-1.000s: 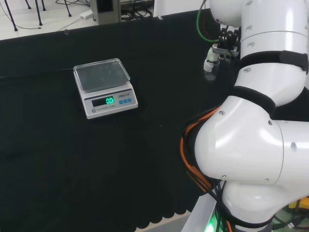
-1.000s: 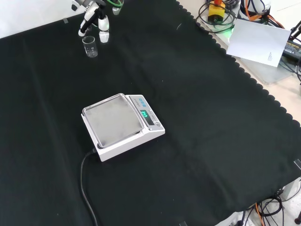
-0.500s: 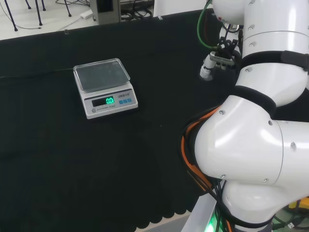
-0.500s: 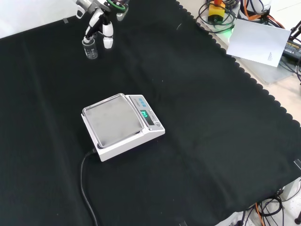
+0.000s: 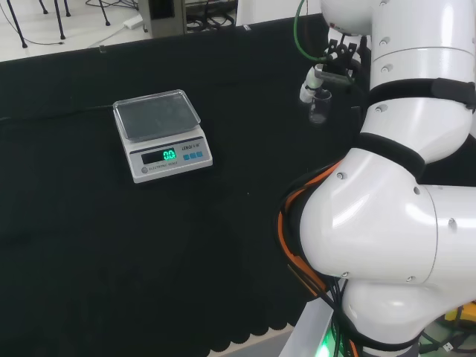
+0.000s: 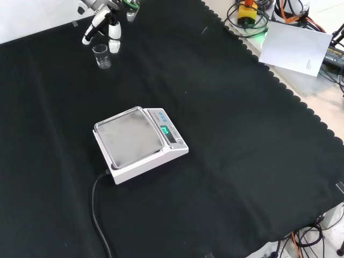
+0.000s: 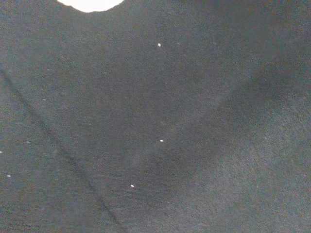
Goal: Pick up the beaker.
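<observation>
While the hand (image 6: 105, 21) is hovering with fingers straight, just at 12 o'clock of the beaker (image 6: 101, 56) in the front view, it should be coming lower and curling round the glass.

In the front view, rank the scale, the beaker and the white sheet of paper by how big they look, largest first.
1. Scale, the largest, though it also lies nearer the camera.
2. White sheet of paper at the bench's edge, somewhat smaller.
3. Beaker, by far the smallest, standing just below the hand.

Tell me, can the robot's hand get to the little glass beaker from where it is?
Probably yes. The hand hangs right by the beaker, and nothing stands between them on the black cloth.
</observation>
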You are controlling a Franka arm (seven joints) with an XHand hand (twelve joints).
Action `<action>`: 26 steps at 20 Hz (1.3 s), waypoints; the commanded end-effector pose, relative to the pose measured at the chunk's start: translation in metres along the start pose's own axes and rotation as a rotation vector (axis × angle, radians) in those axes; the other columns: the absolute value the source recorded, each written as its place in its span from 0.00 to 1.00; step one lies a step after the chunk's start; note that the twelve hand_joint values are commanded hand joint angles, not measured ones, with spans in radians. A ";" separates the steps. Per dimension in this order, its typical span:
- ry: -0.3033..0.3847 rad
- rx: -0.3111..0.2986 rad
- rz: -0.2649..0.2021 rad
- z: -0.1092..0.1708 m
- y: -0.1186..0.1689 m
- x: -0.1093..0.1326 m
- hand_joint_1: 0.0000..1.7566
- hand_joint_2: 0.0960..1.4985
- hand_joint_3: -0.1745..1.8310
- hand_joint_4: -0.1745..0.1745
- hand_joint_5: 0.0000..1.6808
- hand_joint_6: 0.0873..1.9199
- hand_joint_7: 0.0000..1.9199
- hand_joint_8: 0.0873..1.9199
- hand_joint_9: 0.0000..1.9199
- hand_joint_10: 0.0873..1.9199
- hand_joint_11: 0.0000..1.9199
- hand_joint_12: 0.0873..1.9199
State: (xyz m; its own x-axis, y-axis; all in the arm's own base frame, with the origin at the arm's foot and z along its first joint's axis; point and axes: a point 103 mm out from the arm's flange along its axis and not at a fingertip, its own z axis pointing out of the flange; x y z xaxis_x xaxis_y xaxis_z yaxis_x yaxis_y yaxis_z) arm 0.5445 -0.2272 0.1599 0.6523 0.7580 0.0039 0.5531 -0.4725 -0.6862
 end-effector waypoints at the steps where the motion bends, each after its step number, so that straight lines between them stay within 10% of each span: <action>1: -0.013 0.017 -0.020 0.007 0.003 0.011 0.46 0.56 0.00 0.57 0.01 0.00 0.01 0.00 0.00 0.20 0.03 0.77; 9: -0.032 0.036 -0.045 0.025 0.014 0.022 0.51 0.58 0.00 0.54 0.16 0.00 0.03 0.18 0.05 0.45 0.20 0.72; 12: -0.054 -0.042 -0.038 0.024 0.014 0.026 0.60 0.62 0.00 0.37 0.35 0.07 0.13 0.33 0.25 0.42 0.42 0.61; 15: -0.075 -0.110 -0.031 0.022 0.014 0.029 0.71 0.67 0.00 0.08 0.42 0.34 0.24 0.42 0.46 0.34 0.62 0.43; 19: -0.084 -0.204 -0.032 0.017 0.009 0.030 0.81 0.73 0.07 0.00 0.51 0.57 0.36 0.56 0.42 0.56 0.55 0.53; 26: -0.189 -0.259 -0.067 -0.013 -0.021 0.030 0.86 0.74 0.01 0.00 0.57 0.50 0.43 0.56 0.52 0.62 0.63 0.38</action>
State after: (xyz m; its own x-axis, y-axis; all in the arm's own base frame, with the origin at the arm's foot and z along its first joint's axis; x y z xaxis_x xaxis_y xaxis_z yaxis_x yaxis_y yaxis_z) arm 0.5535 -0.2004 0.1448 0.5870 0.8087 -0.0385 0.6548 -0.5022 -0.5647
